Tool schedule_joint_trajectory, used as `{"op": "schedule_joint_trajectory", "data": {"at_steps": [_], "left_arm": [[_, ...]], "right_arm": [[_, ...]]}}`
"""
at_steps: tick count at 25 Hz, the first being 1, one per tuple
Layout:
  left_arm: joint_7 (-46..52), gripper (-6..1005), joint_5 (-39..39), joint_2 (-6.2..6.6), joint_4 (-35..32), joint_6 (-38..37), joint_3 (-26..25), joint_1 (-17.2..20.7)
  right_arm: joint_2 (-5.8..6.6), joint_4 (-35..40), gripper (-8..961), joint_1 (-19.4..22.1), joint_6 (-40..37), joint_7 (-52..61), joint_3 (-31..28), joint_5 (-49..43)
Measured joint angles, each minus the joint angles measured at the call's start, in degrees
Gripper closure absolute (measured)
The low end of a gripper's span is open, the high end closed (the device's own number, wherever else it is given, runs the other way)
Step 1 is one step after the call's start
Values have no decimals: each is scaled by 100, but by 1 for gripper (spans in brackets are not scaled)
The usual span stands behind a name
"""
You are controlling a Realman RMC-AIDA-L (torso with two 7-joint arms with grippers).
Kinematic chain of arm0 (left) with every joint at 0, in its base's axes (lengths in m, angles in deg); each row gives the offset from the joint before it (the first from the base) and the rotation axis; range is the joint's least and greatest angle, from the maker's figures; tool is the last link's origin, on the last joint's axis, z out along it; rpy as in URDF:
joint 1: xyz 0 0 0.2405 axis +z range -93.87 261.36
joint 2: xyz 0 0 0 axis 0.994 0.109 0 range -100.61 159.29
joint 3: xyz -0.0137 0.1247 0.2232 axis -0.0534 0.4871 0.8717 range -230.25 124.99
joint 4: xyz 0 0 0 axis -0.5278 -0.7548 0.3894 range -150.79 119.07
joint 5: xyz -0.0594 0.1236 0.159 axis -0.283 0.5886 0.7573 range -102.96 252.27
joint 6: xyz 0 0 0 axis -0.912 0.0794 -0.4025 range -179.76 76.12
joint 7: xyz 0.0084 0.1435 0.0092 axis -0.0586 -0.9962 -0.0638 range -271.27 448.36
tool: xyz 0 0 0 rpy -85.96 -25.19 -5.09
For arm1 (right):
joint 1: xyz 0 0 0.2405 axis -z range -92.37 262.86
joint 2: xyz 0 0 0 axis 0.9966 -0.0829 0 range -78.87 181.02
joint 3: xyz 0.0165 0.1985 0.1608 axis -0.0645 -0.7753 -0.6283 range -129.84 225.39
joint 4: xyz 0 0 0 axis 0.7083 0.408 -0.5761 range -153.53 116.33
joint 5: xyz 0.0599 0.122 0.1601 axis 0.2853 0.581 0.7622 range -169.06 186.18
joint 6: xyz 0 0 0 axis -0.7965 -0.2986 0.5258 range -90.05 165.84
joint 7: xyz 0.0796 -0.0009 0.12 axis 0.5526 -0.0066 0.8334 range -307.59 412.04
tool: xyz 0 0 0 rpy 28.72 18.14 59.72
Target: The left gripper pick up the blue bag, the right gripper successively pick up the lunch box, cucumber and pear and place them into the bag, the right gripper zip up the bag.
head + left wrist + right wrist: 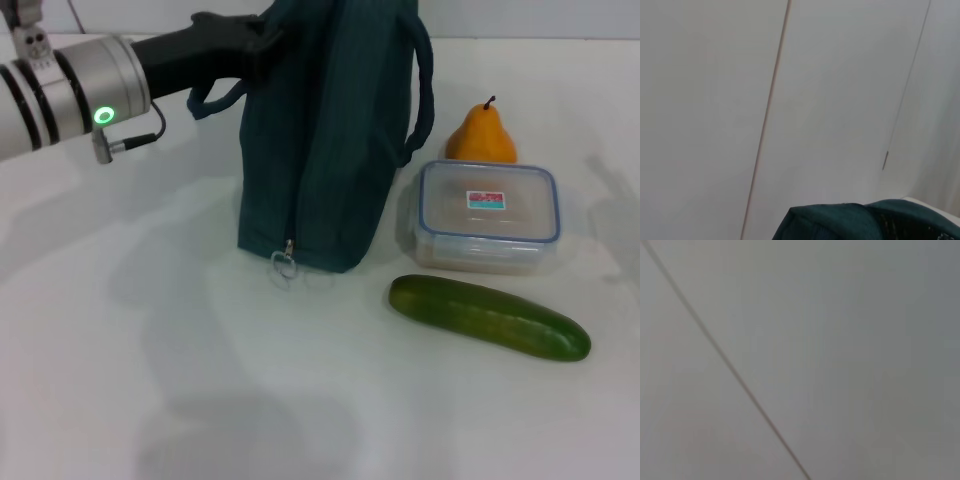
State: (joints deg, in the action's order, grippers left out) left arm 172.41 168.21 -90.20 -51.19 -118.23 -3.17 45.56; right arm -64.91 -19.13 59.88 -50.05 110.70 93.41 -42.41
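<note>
Left gripper: my black left gripper (262,42) reaches in from the silver arm to the upper edge of the bag; its tips are buried against the fabric, so I cannot tell whether they are clamped or apart.
Bag: the dark blue fabric bag with loop handles (320,140) stands upright on the white table (150,380), directly at and below the fingers; its top is cut off by the head view's upper edge; a zip runs down its near corner to a small metal pull ring (285,264); in the left wrist view only a dark blue fold (860,222) shows, the fingers not visible.
Lunch box: the clear plastic lidded box with a red-and-teal label (487,216) sits well off from the fingers, just beside the bag's far side.
Cucumber: the long dark green cucumber (488,316) lies in front of the box, apart from the bag.
Pear: the orange-yellow pear (481,134) stands behind the box, its base hidden by the lid.
Right gripper: not visible in any view; its wrist camera shows only a blank pale surface crossed by one dark line.
</note>
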Motion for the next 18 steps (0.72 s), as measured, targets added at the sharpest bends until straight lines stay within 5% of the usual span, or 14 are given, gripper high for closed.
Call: {"op": "schedule_joint_trajectory", "data": {"at_steps": [18], "left_arm": [[-772, 953, -637, -25, 197, 77, 311, -69]], "right_arm": [[-21, -293, 70, -94, 1233, 2465, 113, -194]]}}
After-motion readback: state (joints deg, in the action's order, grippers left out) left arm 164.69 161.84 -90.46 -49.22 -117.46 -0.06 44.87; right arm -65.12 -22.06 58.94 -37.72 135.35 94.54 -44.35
